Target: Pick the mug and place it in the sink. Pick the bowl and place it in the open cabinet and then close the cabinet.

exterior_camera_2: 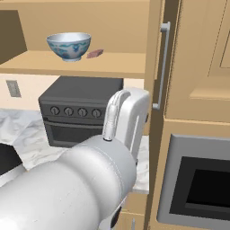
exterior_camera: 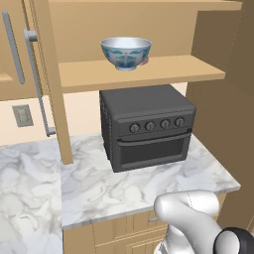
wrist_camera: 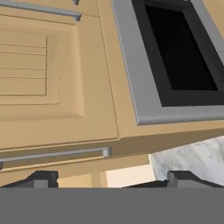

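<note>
The bowl (exterior_camera: 126, 52) is sitting upright on the wooden shelf (exterior_camera: 163, 71) of the open cabinet (exterior_camera_2: 152, 54), well back from the shelf's front edge, so it looks safely placed and clear of the door's swing. A small reddish thing (exterior_camera_2: 95, 54) is lying just beside it on the shelf; it is too small to say what it is. Below the shelf, the black toaster oven (exterior_camera: 147, 127) is standing on the marble counter (exterior_camera: 99, 188).

The claw (wrist_camera: 109, 181) is standing wide open and holding nothing, its two dark tips spread far apart. It is pointing at panelled wood and a silver bar handle (wrist_camera: 52, 154), with a dark built-in oven window (wrist_camera: 179, 52) off to one side. Judging by that, the arm is turning away from the shelf toward a door.

The cabinet doors are standing open with their long silver handles (exterior_camera_2: 163, 67) sticking out, so closing the cabinet appears to be the step left.
</note>
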Available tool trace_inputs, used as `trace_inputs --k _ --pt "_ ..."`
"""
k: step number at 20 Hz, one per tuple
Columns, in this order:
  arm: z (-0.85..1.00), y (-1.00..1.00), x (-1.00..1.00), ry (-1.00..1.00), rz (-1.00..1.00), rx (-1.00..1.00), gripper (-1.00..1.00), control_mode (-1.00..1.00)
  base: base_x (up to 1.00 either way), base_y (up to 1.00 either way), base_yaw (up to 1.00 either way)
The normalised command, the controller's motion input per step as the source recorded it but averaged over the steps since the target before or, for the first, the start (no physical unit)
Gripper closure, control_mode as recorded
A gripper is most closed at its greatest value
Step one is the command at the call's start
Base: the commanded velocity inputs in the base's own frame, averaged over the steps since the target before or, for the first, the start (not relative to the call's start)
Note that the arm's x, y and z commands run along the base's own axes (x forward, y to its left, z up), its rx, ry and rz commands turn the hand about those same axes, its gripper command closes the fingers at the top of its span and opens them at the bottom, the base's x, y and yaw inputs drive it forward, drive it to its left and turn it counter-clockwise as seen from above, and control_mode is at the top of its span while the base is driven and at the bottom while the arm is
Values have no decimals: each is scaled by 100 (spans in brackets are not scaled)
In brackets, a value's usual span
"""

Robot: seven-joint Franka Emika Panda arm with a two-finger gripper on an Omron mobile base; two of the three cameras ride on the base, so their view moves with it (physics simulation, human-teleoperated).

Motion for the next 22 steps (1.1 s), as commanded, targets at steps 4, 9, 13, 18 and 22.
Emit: trace_inputs --k 4,9,13,18,22 --pt "8 0 19 -1 -7 0 -100 -100 0 0 0" --pt "2 -3 19 0 0 0 -100 -100 0 0 0" --pt "0 -6 19 0 0 0 -100 -100 0 0 0" --pt "0 -7 15 -1 0 0 -100 -100 0 0 0" --pt "0 -17 28 0 0 0 -100 -100 0 0 0"
